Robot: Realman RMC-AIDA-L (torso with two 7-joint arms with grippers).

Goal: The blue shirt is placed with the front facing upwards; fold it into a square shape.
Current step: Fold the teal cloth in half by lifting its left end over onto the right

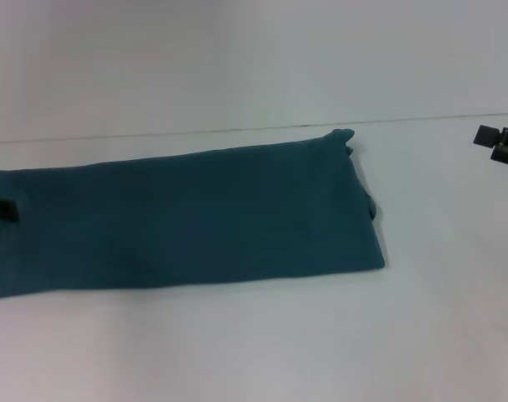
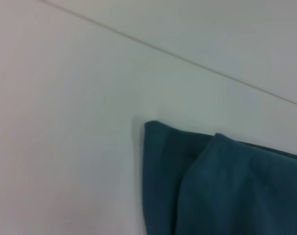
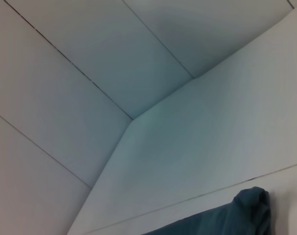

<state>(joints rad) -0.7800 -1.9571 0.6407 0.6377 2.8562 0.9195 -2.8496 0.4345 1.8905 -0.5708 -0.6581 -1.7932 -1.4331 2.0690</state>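
Right gripper (image 1: 498,144) hangs near the far right edge of the worktop (image 1: 254,343), well apart from the cloth; only a dark part of it shows, so whether it is open or closed cannot be told. At the left edge of the head view a small dark piece of the left gripper (image 1: 1,209) sits against the left end of the blue shirt (image 1: 187,218); its state cannot be told either.

Already folded into a long band, the blue shirt lies across the middle of the worktop, running from the left edge toward the right and slanting slightly away at its right end. No print shows. A small bunched tip sticks up at its far right corner, and the left wrist view shows layered edges at one corner.

The cloth looks soft, light and limp, so it will likely sag and drag when lifted. Pinching both corners of one short end, through all layers, seems the best hold for bringing that end over toward the other.
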